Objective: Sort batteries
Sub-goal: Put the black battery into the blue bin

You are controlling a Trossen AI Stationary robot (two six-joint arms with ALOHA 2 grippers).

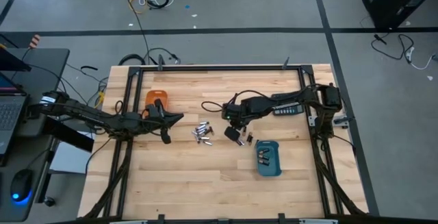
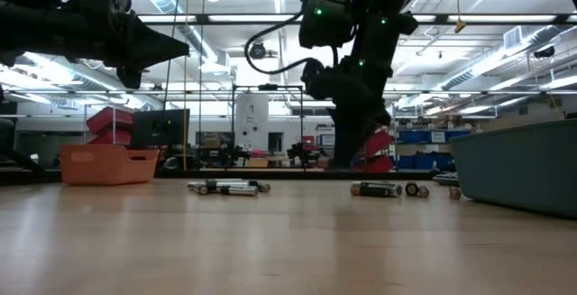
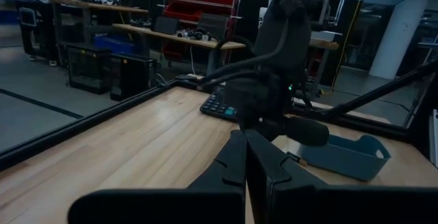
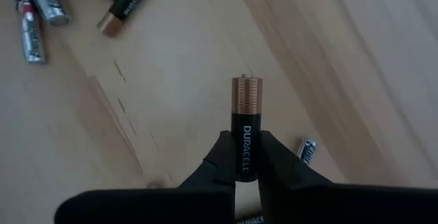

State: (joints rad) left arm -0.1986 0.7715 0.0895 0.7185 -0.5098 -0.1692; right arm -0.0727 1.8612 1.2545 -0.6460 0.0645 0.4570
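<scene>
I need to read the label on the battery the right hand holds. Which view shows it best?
The right wrist view: the battery fills mid-frame, its label readable, pinched by the right hand. The high view shows only the hand, the battery too small to see. The low and left wrist views don't show it.

Wooden table [image 1: 205, 176], light butcher-block top. Lying on it: loose batteries [image 1: 202, 133] between the left gripper [image 1: 179, 117] and right gripper [image 1: 236, 136]; orange tray [image 1: 156, 96] behind the left gripper; blue tray [image 1: 268, 157] and black calculator [image 1: 287, 110] near the right gripper.
</scene>
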